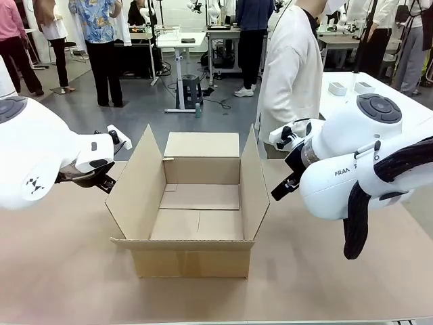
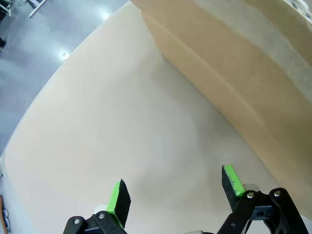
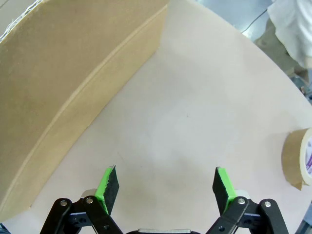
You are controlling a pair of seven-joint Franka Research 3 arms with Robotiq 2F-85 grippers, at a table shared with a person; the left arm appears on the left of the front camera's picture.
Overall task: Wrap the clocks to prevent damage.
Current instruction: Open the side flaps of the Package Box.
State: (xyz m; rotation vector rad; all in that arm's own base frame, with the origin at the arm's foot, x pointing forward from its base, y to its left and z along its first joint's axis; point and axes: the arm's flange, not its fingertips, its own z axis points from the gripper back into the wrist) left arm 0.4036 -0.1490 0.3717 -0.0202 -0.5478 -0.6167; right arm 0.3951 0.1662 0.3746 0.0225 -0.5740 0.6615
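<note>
- Open box stands on the worktop, flaps up, apparently awaiting packing.
- Left fingers are spread and empty, left of the box.
- Right fingers are likewise spread and empty, right of it.

We see an open cardboard box standing in the middle of a pale tan table, its two side flaps raised and its far flap upright. A person in a white top stands at the far side, just behind the box's right flap. A roll of brown tape sits on the table near its edge, well apart from the box. Beyond, on a grey floor, we make out a dark stool, white desks and several people standing. Two small white boxes rest on a white table to the right.
</note>
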